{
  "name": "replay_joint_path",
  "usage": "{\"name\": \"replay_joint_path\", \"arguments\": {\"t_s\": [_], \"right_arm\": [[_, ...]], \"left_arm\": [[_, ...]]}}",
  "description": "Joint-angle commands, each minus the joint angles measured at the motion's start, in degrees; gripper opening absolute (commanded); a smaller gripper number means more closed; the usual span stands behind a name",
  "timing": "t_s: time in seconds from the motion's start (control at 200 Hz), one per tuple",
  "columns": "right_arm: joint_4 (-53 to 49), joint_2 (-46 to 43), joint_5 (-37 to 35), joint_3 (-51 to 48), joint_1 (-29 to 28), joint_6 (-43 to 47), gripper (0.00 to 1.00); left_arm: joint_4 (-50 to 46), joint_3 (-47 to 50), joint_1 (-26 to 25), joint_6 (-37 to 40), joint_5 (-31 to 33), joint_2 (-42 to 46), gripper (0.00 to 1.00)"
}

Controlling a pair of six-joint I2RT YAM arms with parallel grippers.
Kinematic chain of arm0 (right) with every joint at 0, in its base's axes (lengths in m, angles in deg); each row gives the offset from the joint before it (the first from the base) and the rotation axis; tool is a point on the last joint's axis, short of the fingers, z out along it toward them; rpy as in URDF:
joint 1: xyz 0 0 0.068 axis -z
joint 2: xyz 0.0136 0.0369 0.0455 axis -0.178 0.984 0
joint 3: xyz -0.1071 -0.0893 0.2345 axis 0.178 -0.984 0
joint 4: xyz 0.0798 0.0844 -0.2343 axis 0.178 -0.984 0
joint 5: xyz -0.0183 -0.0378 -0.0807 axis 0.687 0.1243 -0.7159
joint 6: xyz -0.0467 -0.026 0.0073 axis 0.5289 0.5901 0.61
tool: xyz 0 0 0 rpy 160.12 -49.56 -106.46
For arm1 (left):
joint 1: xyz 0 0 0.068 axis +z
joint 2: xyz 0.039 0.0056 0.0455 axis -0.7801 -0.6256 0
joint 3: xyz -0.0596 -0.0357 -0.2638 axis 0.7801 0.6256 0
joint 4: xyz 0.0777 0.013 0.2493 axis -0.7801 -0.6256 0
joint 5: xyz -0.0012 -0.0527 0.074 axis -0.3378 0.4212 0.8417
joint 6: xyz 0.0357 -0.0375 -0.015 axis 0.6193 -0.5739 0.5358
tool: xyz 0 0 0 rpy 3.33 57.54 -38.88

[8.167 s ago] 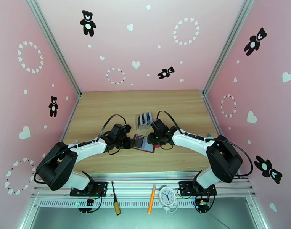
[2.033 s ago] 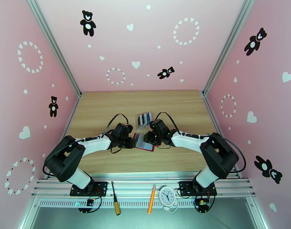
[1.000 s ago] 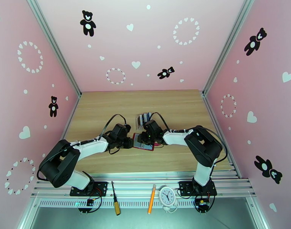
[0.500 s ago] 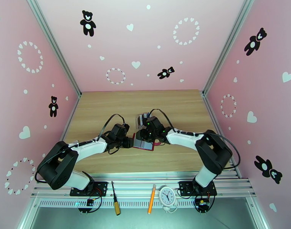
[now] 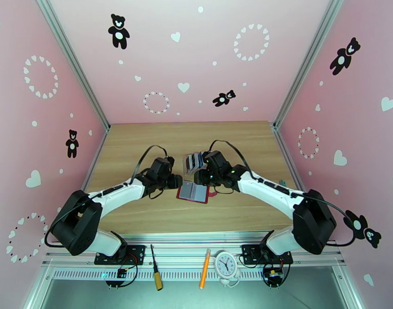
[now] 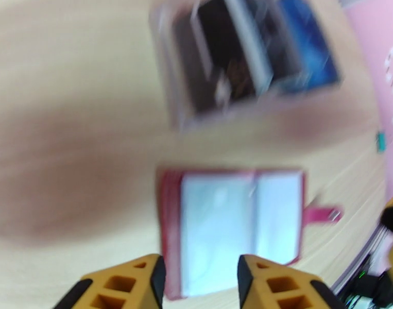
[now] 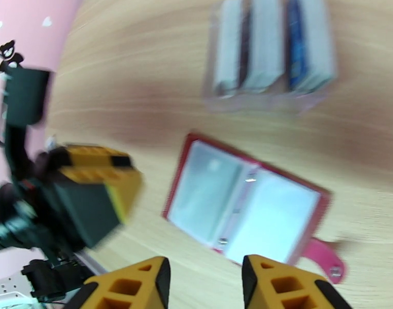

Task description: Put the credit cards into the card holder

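Though open, card holder (image 7: 278, 212); cards (image 7: 266, 52) in rack (image 7: 268, 102)

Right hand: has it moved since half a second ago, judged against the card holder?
Yes. The right hand has drawn back off the open card holder, toward the clear card rack behind it; the holder now lies uncovered.

A light wooden table (image 5: 134, 145) sits between pink walls (image 5: 196, 63) dotted with black teddy bears (image 5: 118, 31) and white hearts. Near the table's middle stands a clear slotted plastic rack (image 7: 258, 103). On the metal rail (image 5: 320, 251) along the near edge lie a yellow-handled screwdriver (image 5: 155, 274), an orange pen (image 5: 205, 269) and a small white clock (image 5: 226, 264), side by side.
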Motion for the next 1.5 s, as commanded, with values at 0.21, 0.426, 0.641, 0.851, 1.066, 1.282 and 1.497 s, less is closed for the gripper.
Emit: {"name": "replay_joint_path", "arguments": {"t_s": [0.21,0.426,0.641,0.851,1.066,1.282,1.497], "right_arm": [[-10.1,-0.6,-6.7,5.4,2.3,6.1,0.49],[-13.9,2.1,-10.6,9.9,2.8,9.0,0.49],[-17.1,6.6,-12.2,15.8,4.0,11.3,0.49],[-17.3,11.2,-11.8,19.6,5.8,12.2,0.49],[-18.7,16.7,-11.1,25.3,7.7,14.1,0.62],[-21.1,22.0,-11.0,31.3,8.6,15.5,0.65],[-21.7,25.4,-10.5,34.3,8.7,15.8,0.65]], "left_arm": [[-0.6,-11.9,3.7,-2.9,-0.5,-10.7,0.47],[4.2,-13.1,5.6,-4.7,-4.5,-15.2,0.47],[9.1,-11.8,6.0,-4.8,-7.1,-17.6,0.47],[12.7,-11.1,7.2,-5.0,-9.1,-19.9,0.47],[15.5,-11.8,8.6,-7.0,-13.4,-23.9,0.47],[16.0,-12.7,8.7,-7.6,-15.0,-25.4,0.47],[17.0,-11.6,9.4,-8.3,-14.7,-24.8,0.47]]}}
